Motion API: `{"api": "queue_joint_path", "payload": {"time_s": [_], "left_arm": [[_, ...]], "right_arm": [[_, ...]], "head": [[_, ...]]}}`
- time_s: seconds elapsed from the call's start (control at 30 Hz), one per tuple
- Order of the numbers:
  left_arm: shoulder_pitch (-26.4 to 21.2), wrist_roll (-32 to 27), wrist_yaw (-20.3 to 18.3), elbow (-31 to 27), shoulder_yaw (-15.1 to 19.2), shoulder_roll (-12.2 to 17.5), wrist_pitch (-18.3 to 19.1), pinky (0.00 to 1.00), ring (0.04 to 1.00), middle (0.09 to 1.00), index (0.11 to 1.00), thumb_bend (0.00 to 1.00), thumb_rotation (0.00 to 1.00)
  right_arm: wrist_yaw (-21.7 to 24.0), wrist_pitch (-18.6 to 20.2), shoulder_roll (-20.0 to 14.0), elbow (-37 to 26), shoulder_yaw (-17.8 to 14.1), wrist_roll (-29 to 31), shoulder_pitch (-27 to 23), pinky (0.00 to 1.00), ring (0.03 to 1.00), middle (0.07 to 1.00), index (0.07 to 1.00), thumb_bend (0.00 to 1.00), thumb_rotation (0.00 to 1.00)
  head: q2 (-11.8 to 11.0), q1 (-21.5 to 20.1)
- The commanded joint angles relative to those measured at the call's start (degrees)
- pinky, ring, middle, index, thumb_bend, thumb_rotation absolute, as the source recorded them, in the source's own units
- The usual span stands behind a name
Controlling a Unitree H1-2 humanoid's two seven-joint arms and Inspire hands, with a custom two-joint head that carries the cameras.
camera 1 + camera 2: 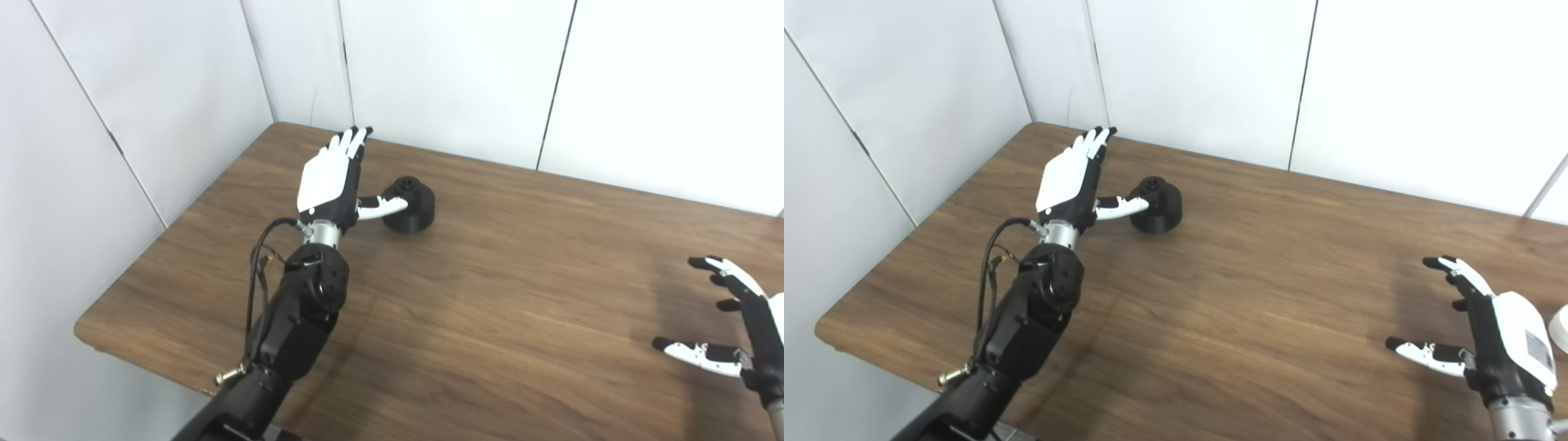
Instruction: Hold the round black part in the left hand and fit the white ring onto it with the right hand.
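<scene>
At the near right edge of the brown wooden table (1249, 318), the right hand (1494, 334) hovered with its fingers and thumb spread wide, holding nothing. Just beside it, at the picture's right border, a sliver of the white ring (1560, 329) showed on the tabletop, mostly cut off from sight. From the near left corner, the black left arm (300, 306) reached up across the table. Farther back, the left hand (331, 180) stood open with fingers straight and pointing toward the wall, its thumb stretched sideways. The thumb tip was still above the round black part (411, 205), which sat flat on the table toward the far left. White wall panels (453, 73) rose behind the table.
</scene>
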Motion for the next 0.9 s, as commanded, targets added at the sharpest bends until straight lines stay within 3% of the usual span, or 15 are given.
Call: {"api": "queue_joint_path", "payload": {"time_s": [0.0, 0.37, 0.87], "left_arm": [[-3.6, 1.8, -0.3, 0.2, -0.6, 2.2, 0.8, 1.00, 1.000, 1.000, 0.951, 1.00, 0.58], [-4.6, 3.1, -3.9, 2.5, -3.7, 3.8, 3.8, 1.00, 1.000, 1.000, 0.938, 1.00, 0.66], [-6.2, 4.9, -6.0, 7.7, -6.4, 4.0, 4.0, 1.00, 1.000, 1.000, 0.936, 1.00, 0.65]], "right_arm": [[-0.8, -0.7, -0.4, -2.3, -0.6, 0.0, -1.7, 0.67, 0.829, 0.890, 0.809, 0.80, 0.06], [-0.9, -0.3, -0.5, -2.9, -0.9, 0.1, -1.2, 0.68, 0.840, 0.897, 0.813, 0.80, 0.03], [-0.1, 0.5, -0.9, -4.6, -1.3, -0.2, -0.2, 0.70, 0.844, 0.904, 0.819, 0.79, 0.07]], "head": [[0.1, 0.0], [0.2, -0.1], [0.9, -0.9]]}}
